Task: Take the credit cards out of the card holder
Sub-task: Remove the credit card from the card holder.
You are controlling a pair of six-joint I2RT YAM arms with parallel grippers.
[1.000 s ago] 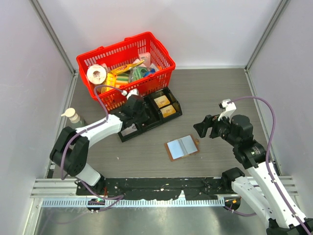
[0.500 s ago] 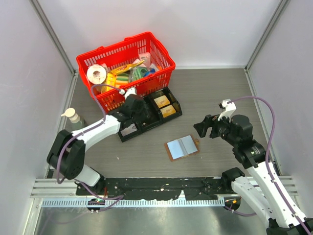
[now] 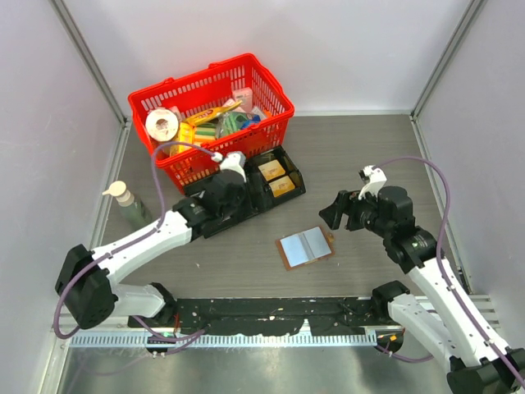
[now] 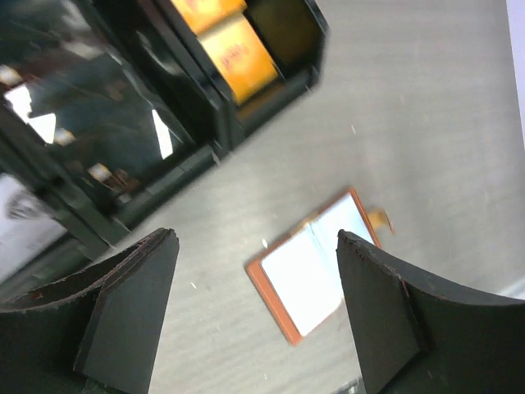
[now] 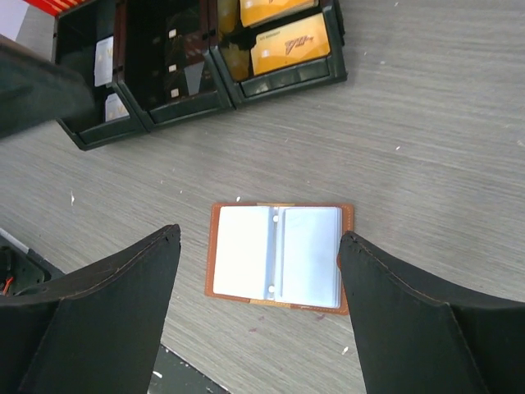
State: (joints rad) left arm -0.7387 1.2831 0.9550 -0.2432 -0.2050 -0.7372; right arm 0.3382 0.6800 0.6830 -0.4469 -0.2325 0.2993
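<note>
Nearest me, the small flat brown leather-like bifold card holder (image 3: 306, 246) lay open on the grey bench (image 3: 369, 156), pale blue-grey faces up, with nothing touching it. The right end effector (image 5: 260, 234) hung over it, fingers apart and empty. Beyond, the left end effector (image 4: 256, 238) had gone from shut tight to wide apart within the last second, above the black divided plastic tray (image 5: 283, 80), its arm drawing up and back. I'd guess it had just let a card go there: a pale rectangular card (image 5: 102, 59) lay in the end compartment. Whether any remained in the sleeves I couldn't tell. Behind stood the red plastic basket (image 3: 238, 144)
</note>
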